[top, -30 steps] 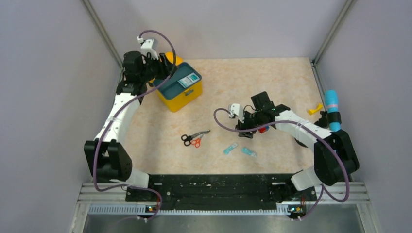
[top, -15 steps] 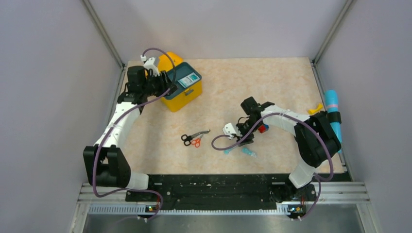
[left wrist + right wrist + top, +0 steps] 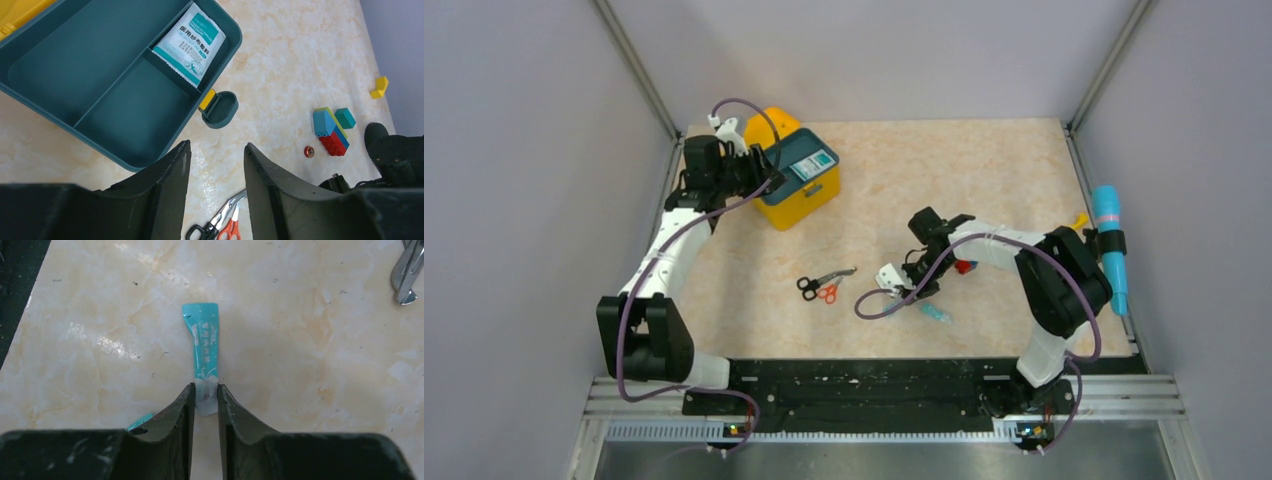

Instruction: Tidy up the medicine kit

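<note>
The yellow medicine kit [image 3: 796,196] stands open at the back left, with a dark teal compartment tray [image 3: 782,171] on top. The tray [image 3: 120,100] holds a white and teal gauze packet [image 3: 191,45] in one compartment. My left gripper [image 3: 215,146] is open and empty, hovering just off the tray's near edge, and also shows in the top view [image 3: 762,172]. My right gripper [image 3: 205,388] is shut on the white end of a teal sachet [image 3: 205,342] low over the table, and also shows in the top view [image 3: 907,293].
A second teal sachet [image 3: 936,314] lies beside the right gripper. Black and orange scissors [image 3: 824,285] lie mid-table. A stack of coloured blocks [image 3: 331,131] and a small red cap [image 3: 309,151] sit right of centre. A yellow piece [image 3: 1074,223] and a cyan tube [image 3: 1108,240] are at the right edge.
My right arm swung forward and left from the blocks down onto the sachet. My left arm came down from above the kit to the tray's edge.
</note>
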